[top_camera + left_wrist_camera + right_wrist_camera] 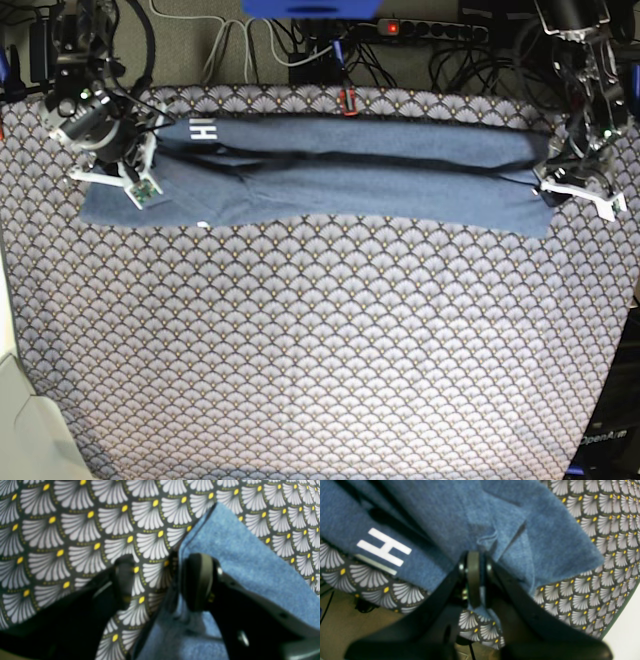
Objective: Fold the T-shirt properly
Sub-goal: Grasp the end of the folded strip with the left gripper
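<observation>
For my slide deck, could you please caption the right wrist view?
Right gripper shut on a fold of the blue T-shirt above the scallop-patterned tablecloth.

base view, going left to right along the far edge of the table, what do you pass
right gripper shut on the T-shirt → white lettering → T-shirt stretched in a long band → left gripper, jaws open at the shirt's end, all on the tablecloth
</observation>
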Controlling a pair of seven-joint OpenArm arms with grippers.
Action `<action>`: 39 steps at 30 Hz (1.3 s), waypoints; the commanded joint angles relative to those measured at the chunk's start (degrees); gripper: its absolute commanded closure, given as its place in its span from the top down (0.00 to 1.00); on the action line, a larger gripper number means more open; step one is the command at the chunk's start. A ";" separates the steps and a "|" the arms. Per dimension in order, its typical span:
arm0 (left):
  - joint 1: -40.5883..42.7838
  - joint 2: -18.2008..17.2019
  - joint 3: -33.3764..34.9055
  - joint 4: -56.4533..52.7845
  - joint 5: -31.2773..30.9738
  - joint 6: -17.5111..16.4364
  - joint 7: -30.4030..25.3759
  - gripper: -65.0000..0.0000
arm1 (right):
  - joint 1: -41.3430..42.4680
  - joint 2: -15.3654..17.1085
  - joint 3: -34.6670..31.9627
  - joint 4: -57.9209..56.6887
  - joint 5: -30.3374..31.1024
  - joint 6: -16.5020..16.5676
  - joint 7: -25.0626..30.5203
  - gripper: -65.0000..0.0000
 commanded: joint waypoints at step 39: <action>1.74 1.02 7.15 2.24 -0.33 -0.25 -0.97 0.23 | 0.77 0.20 0.04 0.80 0.05 -0.25 0.48 0.00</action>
